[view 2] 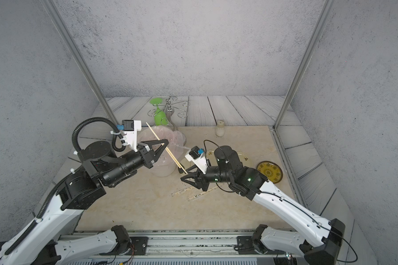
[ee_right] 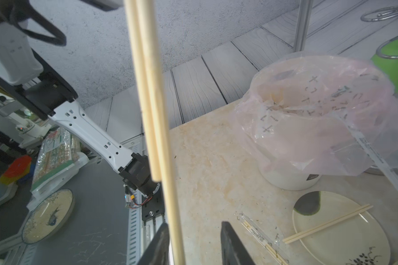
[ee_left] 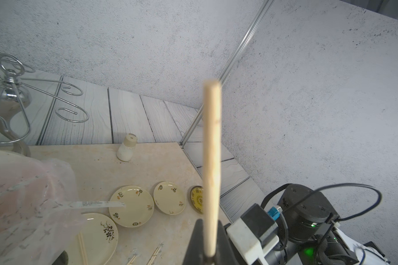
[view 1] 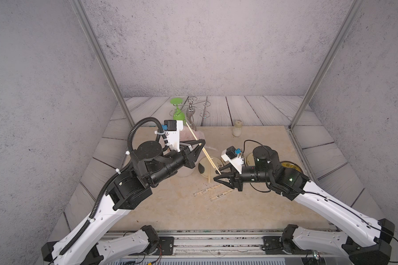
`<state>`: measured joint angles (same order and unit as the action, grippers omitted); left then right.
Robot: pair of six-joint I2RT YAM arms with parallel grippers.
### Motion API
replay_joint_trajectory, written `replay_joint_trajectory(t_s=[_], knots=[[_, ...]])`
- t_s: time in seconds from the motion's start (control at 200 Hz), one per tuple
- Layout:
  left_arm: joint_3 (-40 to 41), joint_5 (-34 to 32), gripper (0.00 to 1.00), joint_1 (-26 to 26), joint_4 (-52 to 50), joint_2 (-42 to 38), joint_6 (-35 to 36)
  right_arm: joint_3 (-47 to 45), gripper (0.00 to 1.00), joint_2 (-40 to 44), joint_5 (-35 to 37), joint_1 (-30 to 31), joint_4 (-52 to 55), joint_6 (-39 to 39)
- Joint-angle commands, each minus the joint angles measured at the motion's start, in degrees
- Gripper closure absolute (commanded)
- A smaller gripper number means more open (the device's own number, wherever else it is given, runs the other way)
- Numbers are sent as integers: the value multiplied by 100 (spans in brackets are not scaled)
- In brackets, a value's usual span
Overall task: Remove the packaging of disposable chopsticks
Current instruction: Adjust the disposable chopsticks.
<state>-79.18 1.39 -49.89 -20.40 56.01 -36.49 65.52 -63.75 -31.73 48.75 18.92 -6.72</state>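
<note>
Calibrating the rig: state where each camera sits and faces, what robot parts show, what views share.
Top views: above the robot's base, looking down across the table; left arm and right arm show.
Left wrist: on the left arm, facing the plates and right arm; left gripper shows, shut on the chopsticks.
Right wrist: on the right arm, facing the lined bin and left arm; right gripper shows, open.
Shared: the chopsticks, in all views.

Cream plates (ee_left: 136,214) lie near a pink-lined bin (ee_right: 285,181), green goblet (view 1: 179,114) and bottle (view 1: 237,129).
</note>
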Motion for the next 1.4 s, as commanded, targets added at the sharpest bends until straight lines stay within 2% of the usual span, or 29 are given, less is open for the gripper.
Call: replay_joint_trajectory(t_s=[0.0,0.06,0.145,0.46,0.636,0.806,1.006,1.106,1.206,1.391], knots=[[103,75,100,49,227,-3,-143,68,76,104,-158,21,-243,-190],[129,28,100,45,230,-30,-135,110,84,99,-90,20,-125,-146],[172,-41,100,42,239,-72,-127,119,100,116,11,20,53,-110],[516,334,100,45,686,-10,-355,289,100,69,-49,20,299,-555],[492,624,100,56,805,173,-513,330,100,141,379,20,306,-529],[512,712,100,91,810,247,-598,469,100,88,281,21,423,-437],[483,94,100,252,557,-71,-396,464,100,-6,535,20,1003,-351],[508,-291,99,372,517,-292,-337,376,100,-61,307,21,1217,-267],[480,-358,100,466,573,-389,-312,288,100,-124,26,25,1342,-217],[285,-417,100,506,663,-466,-210,172,100,-77,3,28,1558,-33]])
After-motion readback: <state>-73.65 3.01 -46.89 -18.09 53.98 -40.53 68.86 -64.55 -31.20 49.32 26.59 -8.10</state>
